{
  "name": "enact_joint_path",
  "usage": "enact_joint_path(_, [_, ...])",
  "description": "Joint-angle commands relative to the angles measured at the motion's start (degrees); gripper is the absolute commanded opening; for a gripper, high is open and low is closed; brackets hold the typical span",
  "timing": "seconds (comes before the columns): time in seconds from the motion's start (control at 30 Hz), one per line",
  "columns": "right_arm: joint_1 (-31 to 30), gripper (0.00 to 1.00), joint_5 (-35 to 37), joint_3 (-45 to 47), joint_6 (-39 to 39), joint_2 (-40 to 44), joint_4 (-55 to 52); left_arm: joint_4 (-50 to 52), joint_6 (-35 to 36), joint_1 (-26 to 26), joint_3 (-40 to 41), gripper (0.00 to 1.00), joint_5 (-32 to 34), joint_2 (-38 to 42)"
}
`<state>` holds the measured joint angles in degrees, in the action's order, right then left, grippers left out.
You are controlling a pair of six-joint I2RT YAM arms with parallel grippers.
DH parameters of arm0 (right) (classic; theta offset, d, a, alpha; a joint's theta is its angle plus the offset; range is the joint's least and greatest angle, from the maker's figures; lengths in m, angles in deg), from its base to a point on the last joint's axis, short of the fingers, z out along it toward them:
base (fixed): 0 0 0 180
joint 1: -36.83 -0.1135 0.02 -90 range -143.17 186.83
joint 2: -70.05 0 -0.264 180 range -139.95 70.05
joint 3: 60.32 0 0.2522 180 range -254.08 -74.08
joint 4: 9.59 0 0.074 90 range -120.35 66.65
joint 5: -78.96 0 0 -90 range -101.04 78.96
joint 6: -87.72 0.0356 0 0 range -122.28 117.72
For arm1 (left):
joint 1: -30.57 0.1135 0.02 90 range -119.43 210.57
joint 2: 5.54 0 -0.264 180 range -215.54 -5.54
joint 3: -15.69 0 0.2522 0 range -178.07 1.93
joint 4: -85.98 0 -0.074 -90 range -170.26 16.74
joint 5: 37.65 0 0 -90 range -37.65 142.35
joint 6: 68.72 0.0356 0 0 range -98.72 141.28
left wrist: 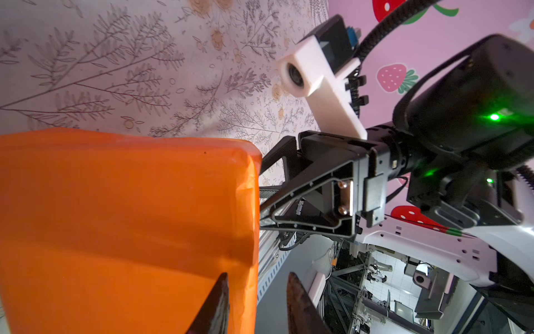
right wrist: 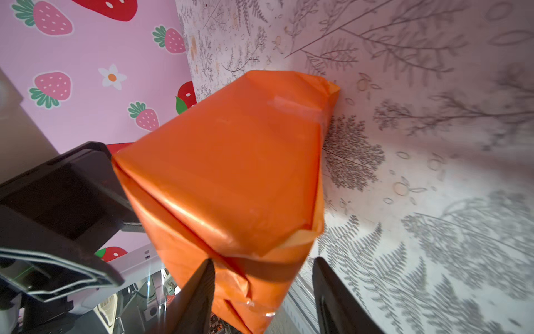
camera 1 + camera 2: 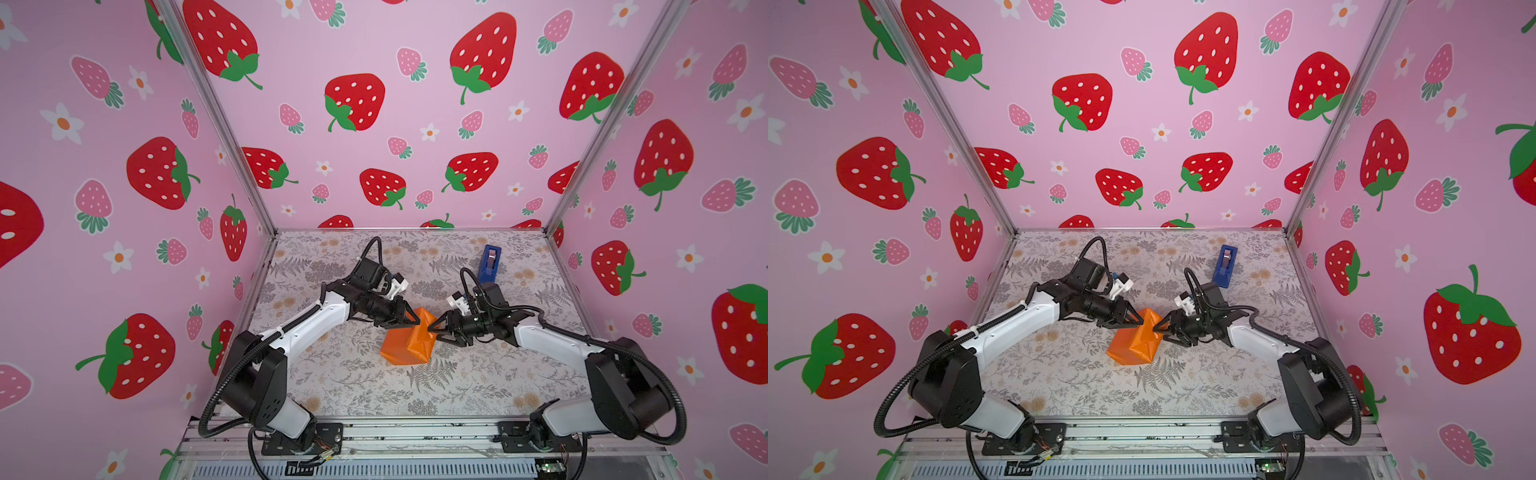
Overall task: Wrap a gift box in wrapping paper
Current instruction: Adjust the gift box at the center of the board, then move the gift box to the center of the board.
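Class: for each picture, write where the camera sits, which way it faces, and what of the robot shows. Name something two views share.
Both top views: high behind the base rail, looking down and forward over the table; left arm and right arm show.
Left wrist: on the left arm, facing the wrapped box and right arm; own fingertips show.
Right wrist: on the right arm, facing the wrapped box; own fingertips show.
Shared: the wrapped box.
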<state>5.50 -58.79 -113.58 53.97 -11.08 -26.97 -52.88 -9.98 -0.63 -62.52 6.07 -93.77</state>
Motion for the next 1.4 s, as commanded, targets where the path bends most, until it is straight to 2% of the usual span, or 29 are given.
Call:
enact_joint_path(0.0, [2.9,0.57,3.0,3.4,-5.3,1.3,-7.4,-3.7,-2.7,-1.9,0.2,0.36,-1.5,-1.7])
enact_joint_path(0.1, [6.3,0.58,4.7,5.6,-8.1,2.4,-9.9,-4.2,-3.2,-3.6,-1.4,0.37,-1.1,-2.6])
enact_joint_path(0.2, [8.9,0.6,11.2,3.1,-14.5,3.0,-19.2,-3.6,-3.2,-4.4,-3.8,0.37,0.0,-2.4])
enact_joint_path(0.37, [11.1,0.64,19.2,-1.2,-19.6,5.4,-27.9,8.0,3.4,-3.3,-9.2,0.43,11.0,0.5])
enact_joint_path(0.5, [9.9,0.67,12.9,-0.7,-17.7,7.4,-24.2,14.8,5.9,-1.2,-7.8,0.5,19.8,1.2])
enact_joint_path(0.57, [8.5,0.69,9.6,-0.1,-15.8,7.9,-20.8,16.2,5.8,-0.9,-5.9,0.54,21.4,0.9])
enact_joint_path(0.73, [3.9,0.74,5.9,1.0,-11.3,5.1,-11.9,9.8,3.3,-0.8,2.7,0.61,19.0,1.1])
enact_joint_path(0.93, [0.1,0.73,4.1,2.5,-8.4,-1.2,-3.6,-3.3,-1.5,-0.9,9.2,0.63,11.6,-1.6])
enact_joint_path(1.13, [-1.7,0.7,2.7,2.7,-6.0,-5.2,1.9,-8.7,-2.7,-0.9,9.8,0.61,8.1,-4.3])
enact_joint_path(1.37, [-1.7,0.67,3.6,-1.3,-5.8,-7.7,2.3,-8.1,-1.5,1.1,7.6,0.59,7.5,-4.8])
